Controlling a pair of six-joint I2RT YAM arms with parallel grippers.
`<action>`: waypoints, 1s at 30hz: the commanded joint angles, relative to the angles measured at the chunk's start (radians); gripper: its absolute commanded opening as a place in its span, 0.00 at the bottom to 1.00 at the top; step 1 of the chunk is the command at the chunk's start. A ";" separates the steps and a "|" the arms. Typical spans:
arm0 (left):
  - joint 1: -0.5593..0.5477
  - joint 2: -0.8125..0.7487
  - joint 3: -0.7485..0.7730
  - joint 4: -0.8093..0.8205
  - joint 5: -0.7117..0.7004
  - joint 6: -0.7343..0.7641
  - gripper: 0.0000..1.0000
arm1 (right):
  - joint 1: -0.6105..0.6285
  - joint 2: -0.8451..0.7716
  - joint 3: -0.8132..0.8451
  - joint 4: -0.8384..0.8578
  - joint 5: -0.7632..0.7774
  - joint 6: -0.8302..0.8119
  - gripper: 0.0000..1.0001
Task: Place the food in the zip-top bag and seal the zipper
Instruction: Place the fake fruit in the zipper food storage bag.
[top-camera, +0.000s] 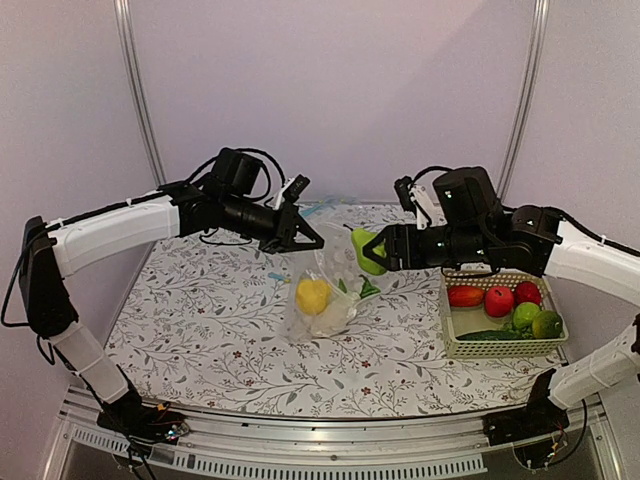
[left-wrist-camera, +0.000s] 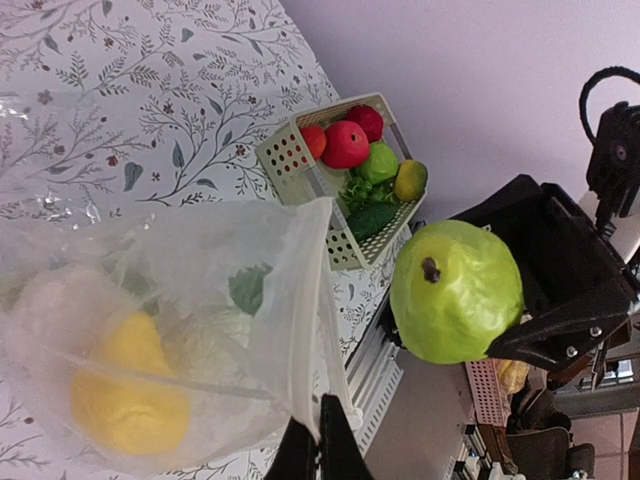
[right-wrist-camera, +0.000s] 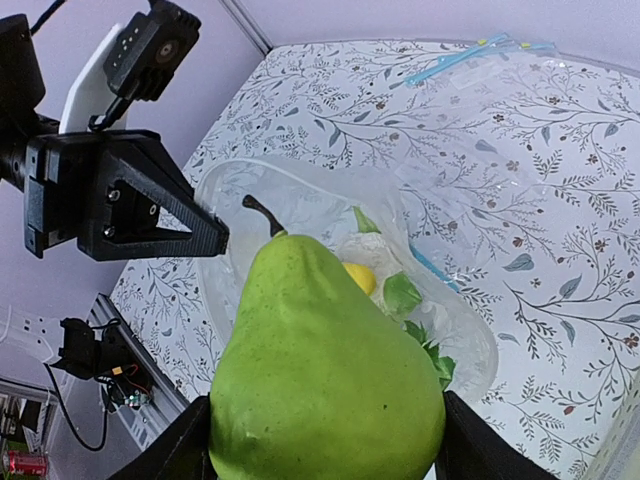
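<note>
The clear zip-top bag (top-camera: 325, 300) hangs open over the table's middle. My left gripper (top-camera: 305, 238) is shut on its upper rim (left-wrist-camera: 320, 330) and holds the mouth up. Inside lie a yellow lemon (top-camera: 312, 295), white cauliflower (right-wrist-camera: 365, 248) and the radish's green leaves (right-wrist-camera: 405, 295). A stretch of the light-blue zipper (right-wrist-camera: 432, 268) shows at the far rim. My right gripper (top-camera: 372, 252) is shut on a green pear-shaped fruit (right-wrist-camera: 325, 390), stem pointing at the bag's mouth, just right of and above it. The pear also shows in the left wrist view (left-wrist-camera: 455, 290).
A cream basket (top-camera: 500, 350) at the right holds red fruits (top-camera: 498, 298), green fruits and a dark cucumber. A second clear bag with a blue strip (right-wrist-camera: 470, 55) lies flat at the back of the table. The floral cloth (top-camera: 200, 320) covers the table.
</note>
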 joint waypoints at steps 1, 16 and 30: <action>-0.012 -0.012 0.023 0.001 0.007 0.020 0.00 | 0.021 0.054 0.029 0.064 -0.045 -0.049 0.61; -0.014 -0.008 0.021 0.013 0.037 0.027 0.00 | 0.033 0.269 0.097 0.097 0.045 -0.065 0.61; -0.018 -0.003 0.024 0.008 0.042 0.038 0.00 | 0.034 0.444 0.177 0.134 0.123 -0.079 0.84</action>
